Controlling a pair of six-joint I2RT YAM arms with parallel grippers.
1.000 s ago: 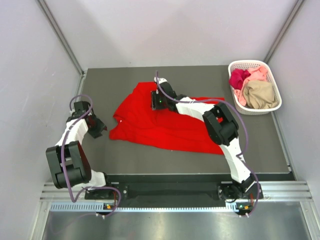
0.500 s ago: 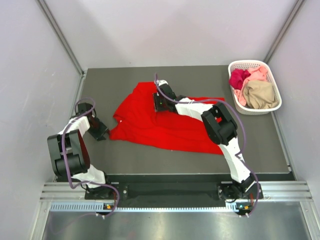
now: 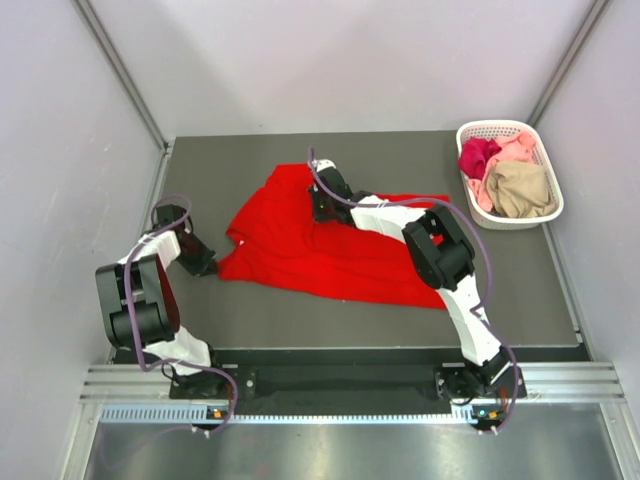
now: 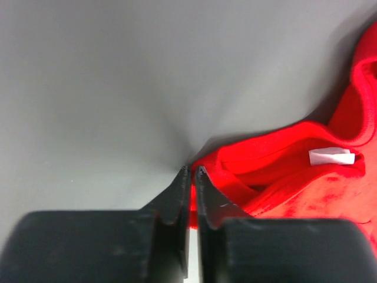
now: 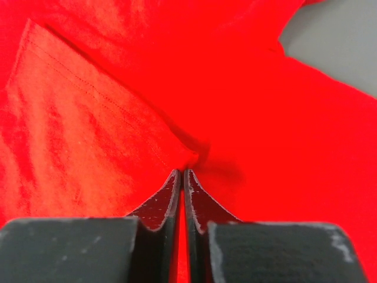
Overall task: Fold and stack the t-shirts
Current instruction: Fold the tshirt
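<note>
The red t-shirt (image 3: 320,250) is bright, soft and rumpled, spread unevenly across the middle of the dark table (image 3: 400,160), its white neck label (image 4: 331,156) showing inside the collar. The left pincer (image 4: 192,170) sits at the shirt's left corner, fingers closed to a thin slit on the hem (a sliver of red shows between them). The right pincer (image 5: 181,172) is over the shirt's far upper part, shut on a small puckered fold. Magenta (image 3: 478,155), pale pink (image 3: 518,148) and tan (image 3: 520,188) t-shirts lie bunched in the white basket (image 3: 545,215) at the table's far right corner.
</note>
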